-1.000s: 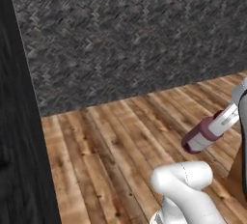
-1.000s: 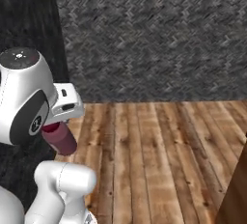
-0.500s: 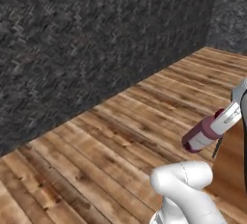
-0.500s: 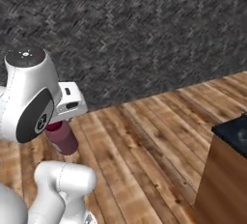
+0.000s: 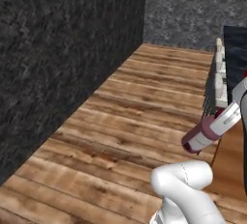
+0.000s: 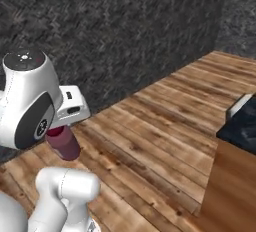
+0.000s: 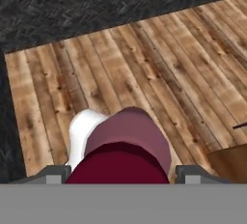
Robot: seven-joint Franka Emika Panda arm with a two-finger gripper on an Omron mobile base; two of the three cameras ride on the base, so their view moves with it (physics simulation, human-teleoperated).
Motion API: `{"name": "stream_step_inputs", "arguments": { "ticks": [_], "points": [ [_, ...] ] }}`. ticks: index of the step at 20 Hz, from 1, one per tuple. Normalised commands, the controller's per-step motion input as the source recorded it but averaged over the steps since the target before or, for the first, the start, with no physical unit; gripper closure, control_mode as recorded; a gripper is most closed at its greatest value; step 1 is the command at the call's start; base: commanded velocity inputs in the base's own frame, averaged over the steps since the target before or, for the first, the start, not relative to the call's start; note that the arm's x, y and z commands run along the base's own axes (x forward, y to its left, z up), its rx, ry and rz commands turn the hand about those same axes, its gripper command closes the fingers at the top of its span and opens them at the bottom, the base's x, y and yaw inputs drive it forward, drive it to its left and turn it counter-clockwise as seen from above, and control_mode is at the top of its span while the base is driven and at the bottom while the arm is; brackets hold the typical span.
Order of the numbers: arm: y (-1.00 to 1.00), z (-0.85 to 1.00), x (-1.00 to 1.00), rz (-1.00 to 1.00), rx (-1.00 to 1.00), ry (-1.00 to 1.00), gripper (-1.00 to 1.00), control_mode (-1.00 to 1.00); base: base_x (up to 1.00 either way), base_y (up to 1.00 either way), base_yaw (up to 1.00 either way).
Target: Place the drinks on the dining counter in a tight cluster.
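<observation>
My gripper (image 7: 123, 172) is shut on the tall maroon bottle (image 7: 126, 143), whose body rises between the two dark fingertips (image 7: 57, 174) in the hand view. The left base view has the bottle (image 5: 206, 132) held aslant above the floor, pale label away from the hand, at the right. From the right base camera its maroon end (image 6: 63, 142) hangs below the white hand (image 6: 70, 107). The dining counter's black top (image 6: 243, 125) on a wood base (image 6: 230, 186) stands at the right edge; the counter (image 5: 235, 44) is also at the far right. The other two bottles are out of view.
Wood plank floor (image 5: 140, 117) stretches ahead, bounded by dark grey stone walls (image 5: 58, 49) meeting in a corner. Pale stools (image 5: 220, 76) line the counter's side. My own white arm link (image 5: 185, 184) sits low in front.
The whole picture has swung as the base turned: the wall corner and the black counter have come into view. The maroon bottle stays held in the same place relative to the arm.
</observation>
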Motion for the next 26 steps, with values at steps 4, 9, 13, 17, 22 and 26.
{"name": "stream_step_inputs", "arguments": {
  "ticks": [4, 9, 13, 17, 22, 26],
  "points": [
    [0.00, 0.00, 0.00, 0.00, 0.00, 0.00, 1.00, 1.00, 1.00, 0.93, -0.57],
    [0.00, 0.00, 0.00, 0.00, 0.00, 0.00, 1.00, 1.00, 1.00, 0.90, -0.59],
    [0.00, 0.00, 0.00, 0.00, 0.00, 0.00, 1.00, 1.00, 1.00, 0.92, -0.55],
    [0.00, 0.00, 0.00, 0.00, 0.00, 0.00, 1.00, 1.00, 1.00, 0.91, -0.55],
    [0.00, 0.00, 0.00, 0.00, 0.00, 0.00, 1.00, 1.00, 1.00, 0.90, -0.55],
    [0.00, 0.00, 0.00, 0.00, 0.00, 0.00, 1.00, 1.00, 1.00, 0.89, -0.54]
  ]
}}
